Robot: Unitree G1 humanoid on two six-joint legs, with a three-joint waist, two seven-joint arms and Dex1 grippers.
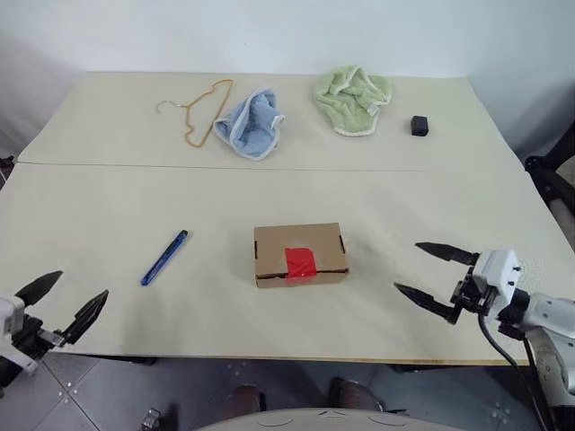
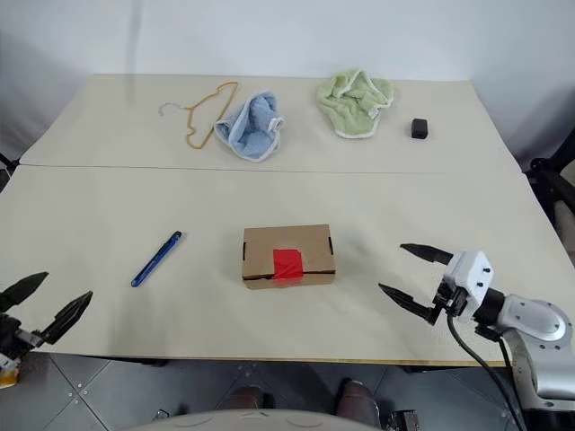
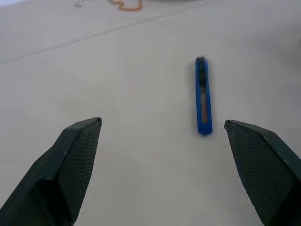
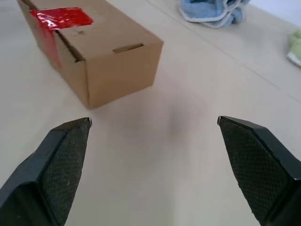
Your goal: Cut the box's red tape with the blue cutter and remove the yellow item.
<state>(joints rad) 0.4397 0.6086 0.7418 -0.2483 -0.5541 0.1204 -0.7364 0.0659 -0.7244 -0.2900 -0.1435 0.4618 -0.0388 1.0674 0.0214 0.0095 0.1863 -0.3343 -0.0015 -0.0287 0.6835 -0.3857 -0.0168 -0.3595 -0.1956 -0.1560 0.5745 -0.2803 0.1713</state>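
Observation:
The closed brown box (image 1: 300, 254) lies in the middle of the table, with the red tape (image 1: 300, 263) over its front flap edge. The blue cutter (image 1: 164, 257) lies flat to its left, apart from it. My left gripper (image 1: 74, 301) hovers open at the table's near left edge, pointing toward the cutter (image 3: 203, 96), nothing between its fingers. My right gripper (image 1: 428, 270) stands open to the right of the box (image 4: 101, 56), a short gap away, empty. The yellow item is hidden.
At the far side lie an orange-tan hanger (image 1: 203, 109), a light blue cloth (image 1: 251, 123), a green cloth (image 1: 352, 98) and a small black cube (image 1: 420, 125). A seam runs across the table (image 1: 108, 215) behind the box.

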